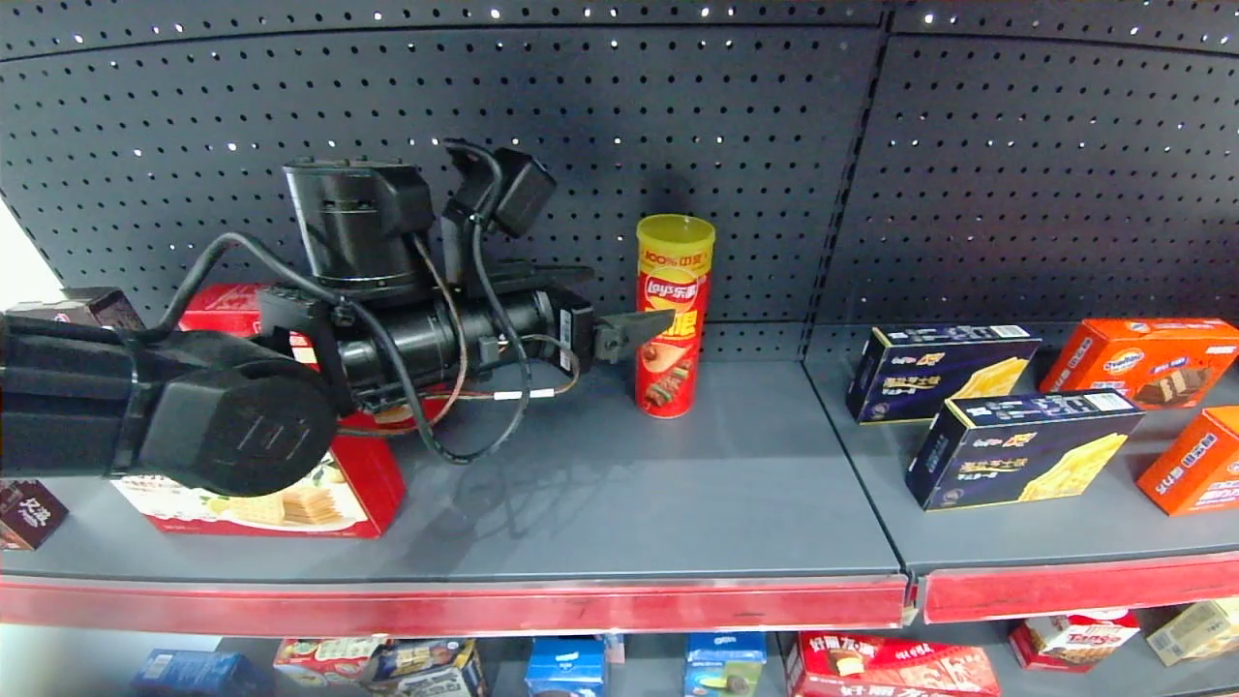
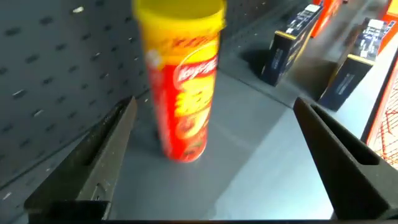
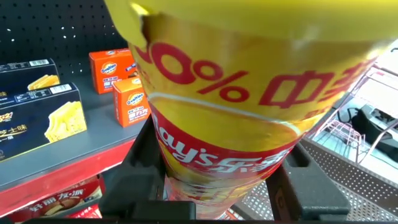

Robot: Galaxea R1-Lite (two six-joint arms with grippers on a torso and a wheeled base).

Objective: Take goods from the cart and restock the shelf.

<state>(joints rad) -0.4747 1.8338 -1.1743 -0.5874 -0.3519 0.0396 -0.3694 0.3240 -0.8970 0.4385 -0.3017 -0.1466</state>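
A tall red chips can (image 1: 675, 315) with a yellow lid stands upright on the grey shelf (image 1: 629, 494), close to the pegboard back wall. My left gripper (image 1: 647, 327) reaches in from the left at mid-height of the can and is open. In the left wrist view the can (image 2: 183, 81) stands a little beyond the spread fingers (image 2: 106, 155), apart from both. My right gripper (image 3: 224, 183) is shut on a second chips can (image 3: 249, 106), red and yellow, held in front of the shelf edge.
A red cracker box (image 1: 290, 499) lies under my left arm. Two dark blue boxes (image 1: 1021, 450) and orange boxes (image 1: 1142, 360) lie on the right shelf section. More goods stand on the lower shelf (image 1: 852, 668). A wire cart (image 3: 360, 155) is beside the right gripper.
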